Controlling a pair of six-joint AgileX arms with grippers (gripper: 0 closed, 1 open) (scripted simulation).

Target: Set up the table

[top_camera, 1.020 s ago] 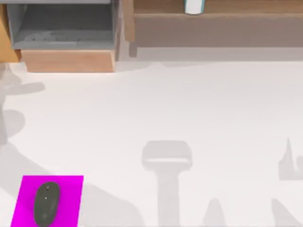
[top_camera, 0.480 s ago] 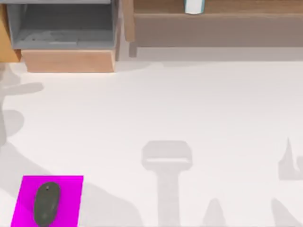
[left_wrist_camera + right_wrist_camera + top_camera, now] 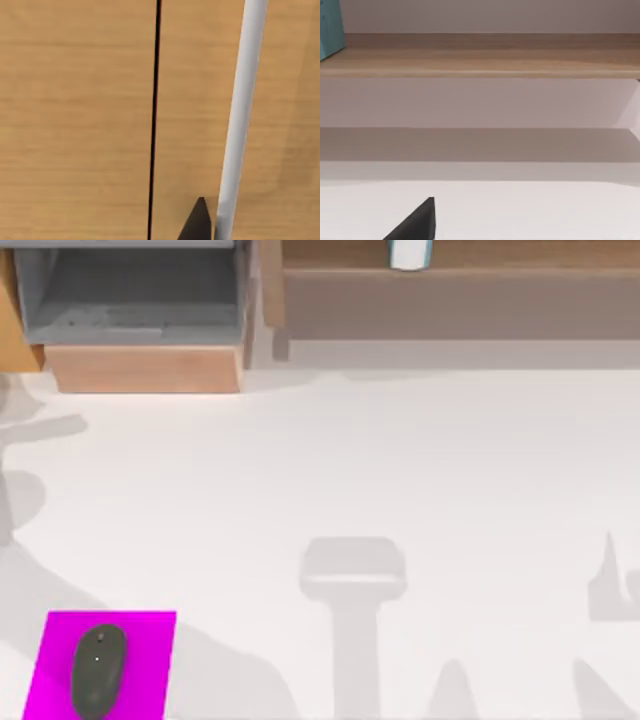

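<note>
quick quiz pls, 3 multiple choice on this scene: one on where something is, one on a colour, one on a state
1. Where on the table is the mouse?
A. near left corner
B. far right corner
C. centre

2. What colour is the mat under the mouse?
A. green
B. magenta
C. yellow

3. How does the mouse lie?
A. flat on the mat, nothing gripping it
B. lifted above the mat
C. inside the shelf unit

Answers:
1. A, the top view shows the mouse at its lower left.
2. B, a bright magenta rectangle surrounds the mouse.
3. A, it rests within the mat's outline with no pincer on it.
</note>
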